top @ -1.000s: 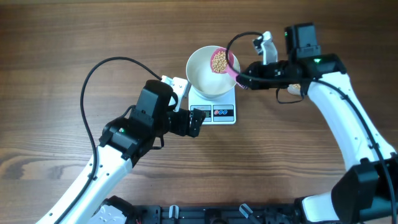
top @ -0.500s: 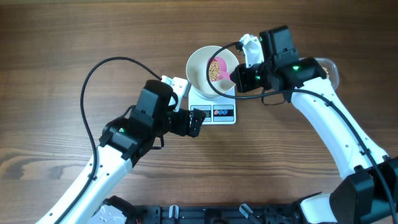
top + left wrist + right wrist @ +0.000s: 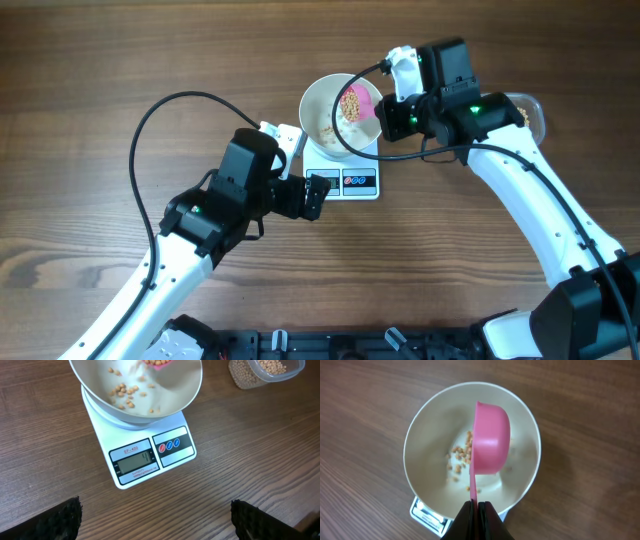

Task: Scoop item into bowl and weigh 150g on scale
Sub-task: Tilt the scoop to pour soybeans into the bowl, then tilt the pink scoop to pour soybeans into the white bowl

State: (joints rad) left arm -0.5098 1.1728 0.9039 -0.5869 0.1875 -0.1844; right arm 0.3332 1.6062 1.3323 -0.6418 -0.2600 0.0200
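brown wood-grain counter (image 3: 100, 80), matte; black rail (image 3: 330, 345) along its near edge. scale (image 3: 150, 460) sits mid-counter with the bowl (image 3: 307, 108) on its platform. right tool (image 3: 476, 510) clamped on the handle of a pink scoop (image 3: 491, 440), tipped on its side over the bowl. beans (image 3: 125, 392) scattered on the bowl floor. left tool (image 3: 156, 520) wide open, empty, just in front of the scale. tub (image 3: 265, 370) of beans right of the bowl

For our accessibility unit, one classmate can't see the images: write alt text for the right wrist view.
A pink scoop, its handle pinched in the right gripper, is tipped over a white bowl, with a few tan beans scattered inside beneath it. The bowl sits on a white scale, only a corner showing, on a wooden table.
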